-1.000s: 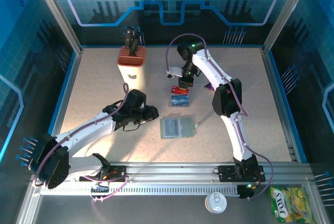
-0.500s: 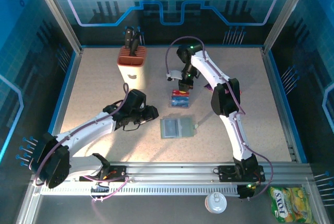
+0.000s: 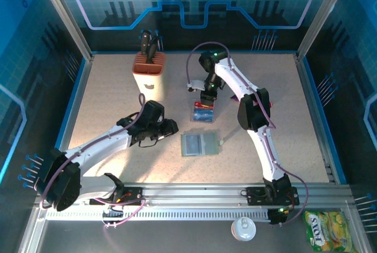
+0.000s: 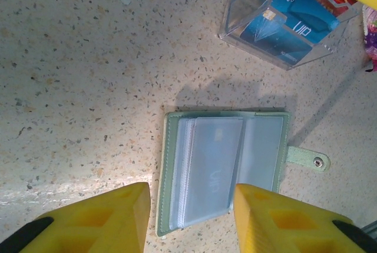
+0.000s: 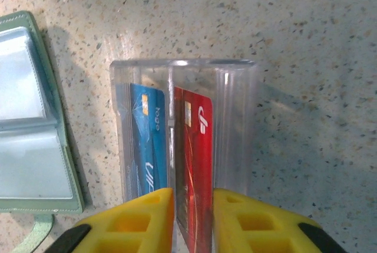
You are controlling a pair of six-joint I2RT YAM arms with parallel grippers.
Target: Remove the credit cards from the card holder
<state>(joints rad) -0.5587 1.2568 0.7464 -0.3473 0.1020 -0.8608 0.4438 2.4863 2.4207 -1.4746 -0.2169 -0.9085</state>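
The grey-green card holder (image 3: 199,144) lies open on the table, clear sleeves up, and faint print shows through one sleeve (image 4: 218,176). My left gripper (image 4: 191,206) hovers open just over its near edge, holding nothing; from above it (image 3: 171,128) sits left of the holder. Behind the holder stands a clear plastic box (image 3: 202,111) with a blue card (image 5: 147,141) and a red card (image 5: 197,158) upright in separate slots. My right gripper (image 5: 193,206) is right above the box, jaws slightly apart, the red card leaning between the fingers. The holder's edge (image 5: 29,141) shows at left.
A tan knife block (image 3: 149,70) stands at the back left. A purple packet (image 3: 234,97) peeks out beside the right arm. A green snack bag (image 3: 327,229) and a white lid (image 3: 243,228) lie beyond the front rail. The holder's snap tab (image 4: 309,158) sticks out on its right.
My right gripper brought the red card down into the clear box and its jaws have parted a little. The left arm and the card holder have not moved.
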